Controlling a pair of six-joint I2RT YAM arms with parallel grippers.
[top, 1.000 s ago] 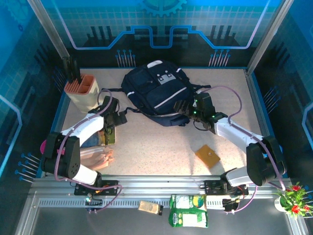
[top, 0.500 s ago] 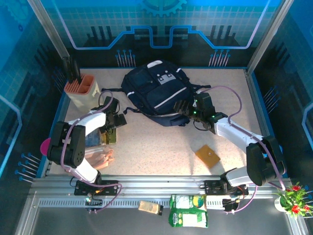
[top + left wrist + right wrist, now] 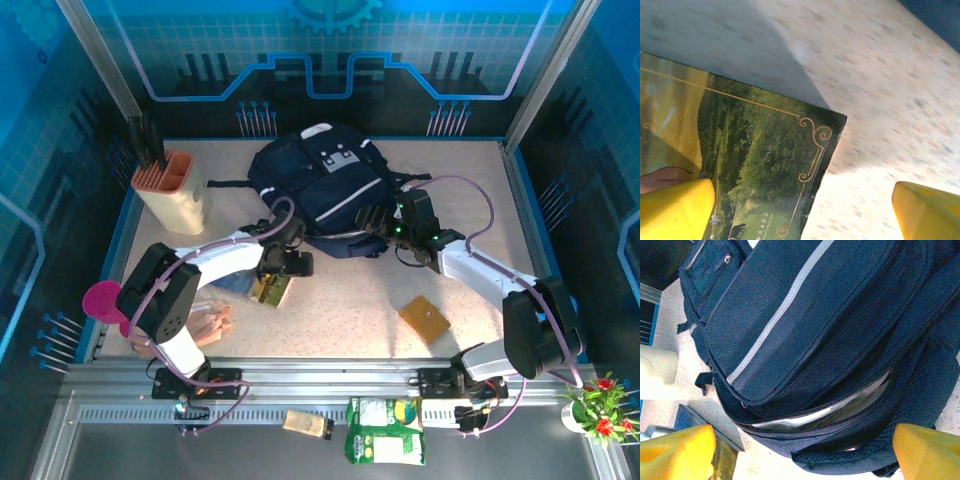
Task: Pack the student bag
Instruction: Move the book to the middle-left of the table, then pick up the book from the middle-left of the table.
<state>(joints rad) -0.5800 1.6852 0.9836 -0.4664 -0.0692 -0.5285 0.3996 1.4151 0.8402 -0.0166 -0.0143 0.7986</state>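
Navy student bag [image 3: 805, 315] presents its unzipped edge to the spread right tool [image 3: 801, 456] (left tool [image 3: 804, 216], spread, over book [image 3: 765, 170] corner).

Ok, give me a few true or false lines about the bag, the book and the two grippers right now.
The zip of the student bag stands partly open. True.
The right gripper's jaws are shut on a strap. False: they stand open, facing the bag.
The book is inside the bag. False: it is outside, under the left gripper, whose jaws stand open.
The orange square lies on the table, apart from the bag. True.
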